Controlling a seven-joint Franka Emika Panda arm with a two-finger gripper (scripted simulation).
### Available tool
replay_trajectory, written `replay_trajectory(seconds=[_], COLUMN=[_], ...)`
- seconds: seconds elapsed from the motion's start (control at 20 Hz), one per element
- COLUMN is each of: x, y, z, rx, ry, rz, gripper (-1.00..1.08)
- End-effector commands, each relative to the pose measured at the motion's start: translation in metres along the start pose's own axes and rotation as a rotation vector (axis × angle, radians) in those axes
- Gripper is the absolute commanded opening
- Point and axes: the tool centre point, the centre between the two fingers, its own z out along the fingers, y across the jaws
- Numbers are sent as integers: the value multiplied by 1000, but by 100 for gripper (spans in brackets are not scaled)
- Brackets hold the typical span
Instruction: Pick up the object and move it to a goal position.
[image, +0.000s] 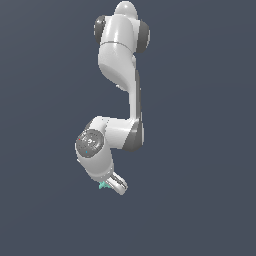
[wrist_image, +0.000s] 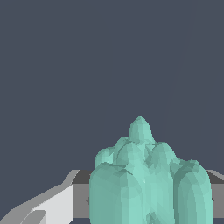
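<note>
Where the arm bends low, hand closed around teal object.

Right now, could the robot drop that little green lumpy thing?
Maybe. In the exterior view only a small bit of the teal object peeks out beside the end effector, so the hold may be shallow and a quick swing could shake it loose. Its knobbly, uneven surface may also twist between the fingers. No goal marker shows, so overshooting is hard to judge.

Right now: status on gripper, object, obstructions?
Gripper at the teal object, jaw state unclear. Object sits between the fingers. Nothing else in view.
</note>
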Motion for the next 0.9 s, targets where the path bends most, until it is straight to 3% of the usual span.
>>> replay_trajectory(seconds=[0.0, 0.85], x=[-7, -102], y=[-6, -84], z=[-10, -140], rx=[1, 1], ry=[1, 0], rz=[-1, -1], gripper=[-100, -100])
